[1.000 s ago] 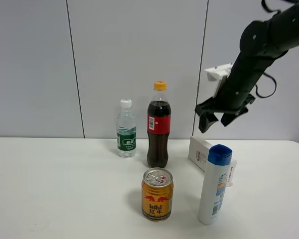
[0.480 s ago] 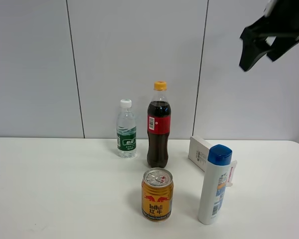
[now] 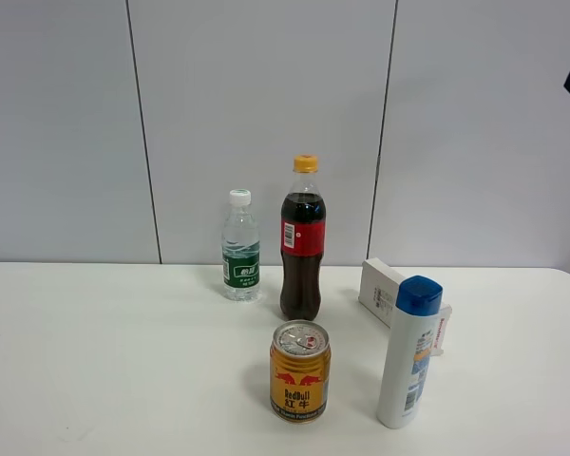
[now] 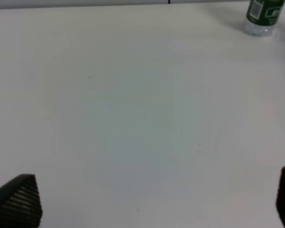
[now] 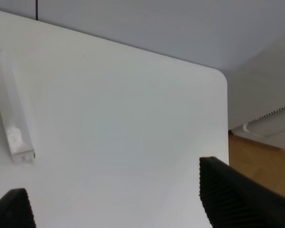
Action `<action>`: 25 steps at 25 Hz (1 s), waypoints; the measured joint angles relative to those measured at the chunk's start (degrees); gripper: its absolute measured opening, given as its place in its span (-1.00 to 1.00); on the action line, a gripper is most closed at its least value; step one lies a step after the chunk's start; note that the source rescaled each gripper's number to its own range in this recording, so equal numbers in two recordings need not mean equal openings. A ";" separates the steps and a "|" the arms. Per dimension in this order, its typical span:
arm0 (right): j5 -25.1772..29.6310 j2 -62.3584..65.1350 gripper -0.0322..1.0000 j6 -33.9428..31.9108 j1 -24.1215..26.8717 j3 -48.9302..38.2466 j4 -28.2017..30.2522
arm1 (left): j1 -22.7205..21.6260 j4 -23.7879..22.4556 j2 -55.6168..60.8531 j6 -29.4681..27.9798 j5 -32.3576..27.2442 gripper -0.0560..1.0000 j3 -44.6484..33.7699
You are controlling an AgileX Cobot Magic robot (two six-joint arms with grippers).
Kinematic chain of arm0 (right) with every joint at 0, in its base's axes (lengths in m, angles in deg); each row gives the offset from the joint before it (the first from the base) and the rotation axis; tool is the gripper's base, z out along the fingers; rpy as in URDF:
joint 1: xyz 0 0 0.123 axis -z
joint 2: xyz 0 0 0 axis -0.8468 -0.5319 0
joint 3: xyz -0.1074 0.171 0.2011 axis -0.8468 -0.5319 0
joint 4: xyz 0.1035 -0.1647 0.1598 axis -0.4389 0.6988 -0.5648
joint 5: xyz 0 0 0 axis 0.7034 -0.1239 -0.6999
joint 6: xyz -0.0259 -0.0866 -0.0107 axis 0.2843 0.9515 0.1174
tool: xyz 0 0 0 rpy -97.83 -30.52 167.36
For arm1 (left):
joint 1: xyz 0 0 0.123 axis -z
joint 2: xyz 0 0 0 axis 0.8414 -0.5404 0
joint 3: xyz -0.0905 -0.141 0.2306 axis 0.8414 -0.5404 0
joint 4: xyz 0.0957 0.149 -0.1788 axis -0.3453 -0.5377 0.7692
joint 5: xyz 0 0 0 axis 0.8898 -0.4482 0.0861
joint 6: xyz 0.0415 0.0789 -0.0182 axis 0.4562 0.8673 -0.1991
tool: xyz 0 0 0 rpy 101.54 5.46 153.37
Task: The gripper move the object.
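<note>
One box (image 3: 381, 290) flat, long axis running back-left to front-right; both claws released.

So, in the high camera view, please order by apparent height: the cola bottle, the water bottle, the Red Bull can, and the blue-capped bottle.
1. cola bottle
2. blue-capped bottle, slightly shorter in the picture, but it stands nearer the camera, so the true order of these two is unsure
3. water bottle
4. Red Bull can, close to the water bottle; it also stands nearer

White box (image 3: 382, 291) with red lettering, gold-and-red can (image 3: 300, 371), dark cola (image 3: 302, 241) with red label and orange cap, blue-capped white bottle (image 3: 409, 352), white worktop (image 3: 123, 361).
</note>
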 joint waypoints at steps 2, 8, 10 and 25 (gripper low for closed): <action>-0.01 3.75 0.26 -1.11 0.00 -3.23 0.42 | 0.00 0.00 0.00 0.00 0.00 1.00 0.00; -0.01 15.23 0.26 -5.04 0.00 -12.87 1.10 | 0.00 0.00 0.00 0.00 0.00 1.00 0.00; -0.01 19.04 0.26 -5.72 0.00 -16.58 1.03 | 0.00 0.00 0.00 0.00 0.00 1.00 0.00; 2.82 51.82 0.31 -1.11 0.00 -38.35 -12.47 | 0.00 0.00 0.00 0.00 0.00 1.00 0.00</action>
